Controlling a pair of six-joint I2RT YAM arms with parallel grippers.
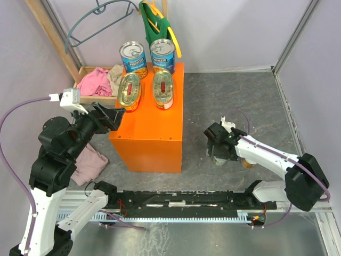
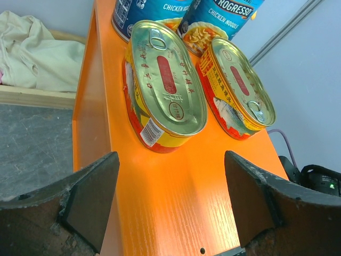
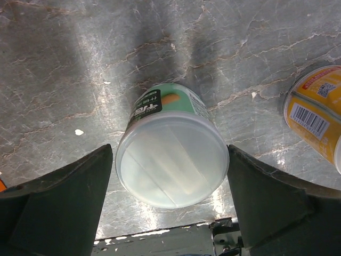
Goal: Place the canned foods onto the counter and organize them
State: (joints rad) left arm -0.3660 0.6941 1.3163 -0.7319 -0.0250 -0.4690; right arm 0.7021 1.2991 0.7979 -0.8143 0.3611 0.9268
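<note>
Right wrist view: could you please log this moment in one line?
right fingers: open, straddling white-lidded can | yellow-labelled can: apart, untouched

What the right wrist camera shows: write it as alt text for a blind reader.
A green-labelled can with a white lid stands on the grey marbled table between the open right gripper's fingers; a yellow can shows at the right edge.
</note>
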